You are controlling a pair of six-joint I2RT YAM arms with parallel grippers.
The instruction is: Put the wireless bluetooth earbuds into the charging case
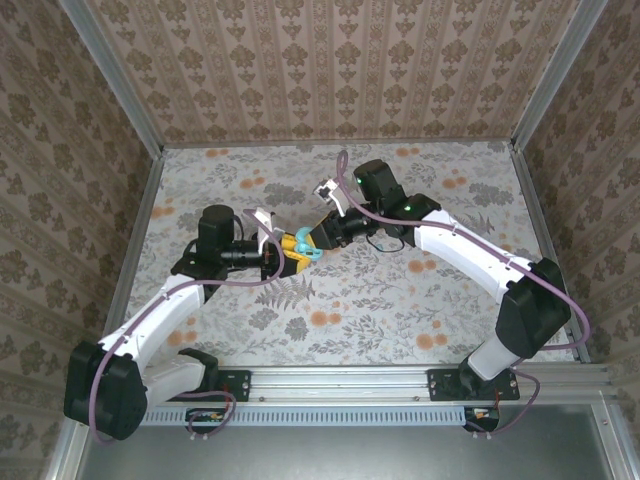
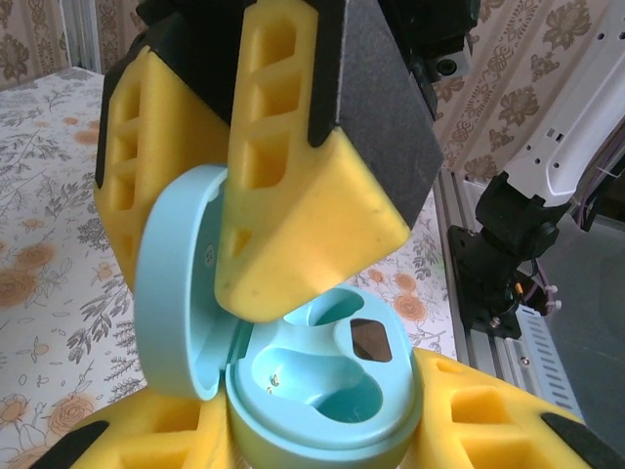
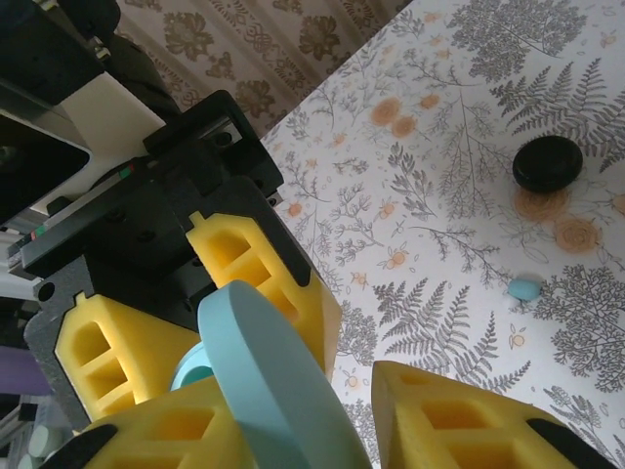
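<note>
The teal charging case [image 2: 327, 391] sits between the yellow fingers of my left gripper [image 2: 322, 425], which is shut on its base. The lid [image 2: 176, 283] stands open to the left. Both wells are empty, and two gold contacts show in the near one. My right gripper [image 3: 322, 410] comes in from above and straddles the lid [image 3: 269, 376]. Its left finger [image 3: 146, 430] lies against the lid; its right finger [image 3: 459, 420] stands apart with table showing in the gap. One teal earbud [image 3: 524, 289] lies on the table. From above, both grippers [image 1: 285, 255] [image 1: 318, 238] meet mid-table.
A black rounded object [image 3: 548, 163] rests on the floral table [image 3: 459, 127] beyond the teal earbud. Patterned walls enclose the table [image 1: 330, 70], and an aluminium rail [image 1: 340, 380] runs along the near edge by the arm bases.
</note>
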